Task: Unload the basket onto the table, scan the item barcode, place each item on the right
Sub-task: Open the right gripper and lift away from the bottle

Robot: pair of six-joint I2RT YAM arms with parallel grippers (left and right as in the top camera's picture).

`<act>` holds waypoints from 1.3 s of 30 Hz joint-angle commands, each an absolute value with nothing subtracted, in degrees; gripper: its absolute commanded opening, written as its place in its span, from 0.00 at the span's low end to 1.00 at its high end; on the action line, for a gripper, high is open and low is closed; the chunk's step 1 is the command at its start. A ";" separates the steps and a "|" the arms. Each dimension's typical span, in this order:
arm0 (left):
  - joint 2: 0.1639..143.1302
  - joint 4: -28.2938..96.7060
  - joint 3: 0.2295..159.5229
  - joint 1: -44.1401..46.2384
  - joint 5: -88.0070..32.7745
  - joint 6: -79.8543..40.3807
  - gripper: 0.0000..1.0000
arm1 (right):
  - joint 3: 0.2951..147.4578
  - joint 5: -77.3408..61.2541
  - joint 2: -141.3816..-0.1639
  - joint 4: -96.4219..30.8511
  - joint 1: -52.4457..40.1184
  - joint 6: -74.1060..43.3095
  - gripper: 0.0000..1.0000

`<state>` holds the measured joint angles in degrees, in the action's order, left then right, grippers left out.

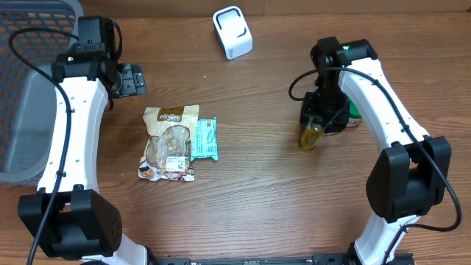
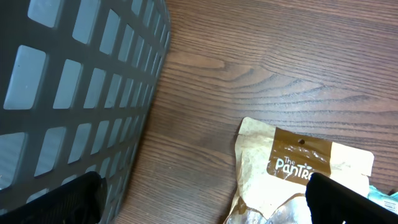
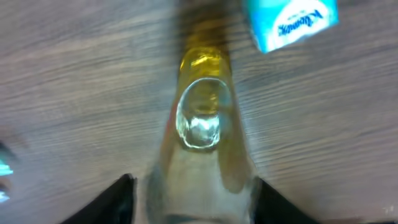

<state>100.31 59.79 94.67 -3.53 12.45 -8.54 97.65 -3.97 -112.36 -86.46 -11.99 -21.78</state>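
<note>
right gripper (image 1: 321,118) looks clamped half-shut on the clear bottle of yellow liquid (image 1: 310,137), neck pointing up into the gripper, and the white boxy barcode scanner (image 1: 232,32) sits far-left of it, so that arm's nearer; left gripper (image 1: 129,79) wide open, empty

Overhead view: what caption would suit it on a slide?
Right gripper around a bottle of yellow liquid; left gripper open by the grey basket, snack bag lying between the arms.
</note>
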 commanded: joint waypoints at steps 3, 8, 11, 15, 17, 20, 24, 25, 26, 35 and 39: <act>99.63 59.70 95.88 -4.05 12.38 -7.70 1.00 | 97.41 0.67 -110.91 -86.08 -11.99 -25.96 0.32; 99.63 59.70 95.88 -4.05 12.38 -7.70 1.00 | 97.41 7.11 -110.91 -85.82 -11.88 -23.75 0.28; 99.63 59.70 95.88 -4.08 12.38 -7.70 1.00 | 97.41 7.70 -110.91 -85.80 -11.88 -22.02 0.30; 99.63 59.70 95.88 -4.05 12.38 -7.70 0.99 | 97.41 7.68 -110.91 -85.80 -11.88 -22.02 0.61; 99.63 59.70 95.88 -4.05 12.38 -7.70 1.00 | 97.41 7.70 -110.91 -85.73 -11.88 -22.04 0.72; 99.63 59.70 95.88 -4.05 12.38 -7.70 1.00 | 97.41 7.73 -110.91 -84.40 -11.88 -22.04 0.86; 99.63 59.70 95.88 -4.05 12.38 -7.70 0.99 | 97.41 10.70 -110.91 -79.64 -11.88 -22.04 0.93; 99.63 59.70 95.88 -4.05 12.38 -7.70 1.00 | 97.41 11.57 -110.91 -78.83 -11.88 -22.02 0.94; 99.63 59.70 95.88 -4.08 12.38 -7.70 1.00 | 97.41 13.78 -110.91 -76.58 -11.88 -22.02 0.96; 99.63 59.70 95.88 -4.05 12.38 -7.70 0.99 | 97.41 -0.86 -111.18 -62.28 -12.01 -22.02 1.00; 99.63 59.70 95.88 -4.05 12.38 -7.70 0.99 | 96.29 -12.73 -111.46 -59.59 -14.02 -22.04 1.00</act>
<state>100.31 59.79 94.67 -3.53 12.45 -8.56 97.41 -0.30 -112.22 -61.28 -12.23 -22.06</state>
